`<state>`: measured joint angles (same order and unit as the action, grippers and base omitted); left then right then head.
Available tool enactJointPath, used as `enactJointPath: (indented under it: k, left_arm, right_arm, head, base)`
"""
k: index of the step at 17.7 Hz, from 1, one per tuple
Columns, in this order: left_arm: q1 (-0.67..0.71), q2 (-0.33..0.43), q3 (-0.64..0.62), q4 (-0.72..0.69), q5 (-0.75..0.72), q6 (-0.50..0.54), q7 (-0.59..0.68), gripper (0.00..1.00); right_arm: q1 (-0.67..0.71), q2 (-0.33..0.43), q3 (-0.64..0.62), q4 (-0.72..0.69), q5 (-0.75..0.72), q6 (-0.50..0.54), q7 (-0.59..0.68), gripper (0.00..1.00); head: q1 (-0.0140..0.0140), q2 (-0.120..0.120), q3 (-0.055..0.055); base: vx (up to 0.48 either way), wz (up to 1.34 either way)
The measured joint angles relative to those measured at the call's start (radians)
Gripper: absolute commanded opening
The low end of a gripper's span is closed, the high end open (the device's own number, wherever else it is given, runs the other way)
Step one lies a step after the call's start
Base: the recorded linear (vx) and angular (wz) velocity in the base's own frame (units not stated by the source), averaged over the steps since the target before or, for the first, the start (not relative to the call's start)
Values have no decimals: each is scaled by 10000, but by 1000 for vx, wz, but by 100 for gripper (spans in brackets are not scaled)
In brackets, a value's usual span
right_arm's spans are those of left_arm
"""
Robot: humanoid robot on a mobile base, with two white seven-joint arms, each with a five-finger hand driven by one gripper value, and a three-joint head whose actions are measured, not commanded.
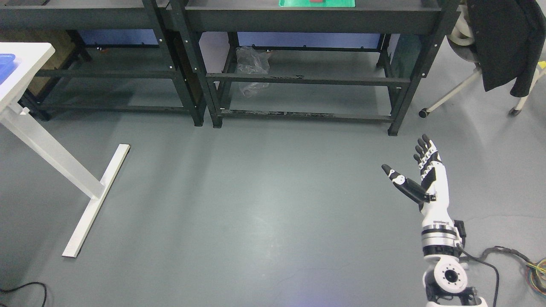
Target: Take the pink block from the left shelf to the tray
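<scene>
My right hand [407,164] is raised over the grey floor at the lower right, fingers straight and thumb spread, holding nothing. A green tray [298,4] lies on top of the right dark shelf [311,17] at the picture's top edge, with a small red-pink piece [317,1] on it, mostly cut off. The left dark shelf [85,19] stands beside it; no pink block shows on the visible part of it. My left arm is out of view.
A white table [25,64] with a blue bin [6,62] stands at the left, its foot [96,200] reaching across the floor. A crumpled plastic bag [252,68] lies under the right shelf. A chair with a black jacket [503,42] stands at the upper right. Cables [512,256] trail at the lower right.
</scene>
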<state>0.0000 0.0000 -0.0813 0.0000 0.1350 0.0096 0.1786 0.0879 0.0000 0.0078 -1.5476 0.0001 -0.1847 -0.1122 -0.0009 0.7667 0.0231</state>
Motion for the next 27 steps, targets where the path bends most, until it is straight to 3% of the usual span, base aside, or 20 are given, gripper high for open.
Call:
enactJointPath:
  k: [27]
  left_arm:
    - [1,0,0,0,0,0,0,100]
  right_arm:
    - [48,0,-74,1,148,-286,-1,99]
  head:
    - [0,0,0]
  base:
    - [9,0]
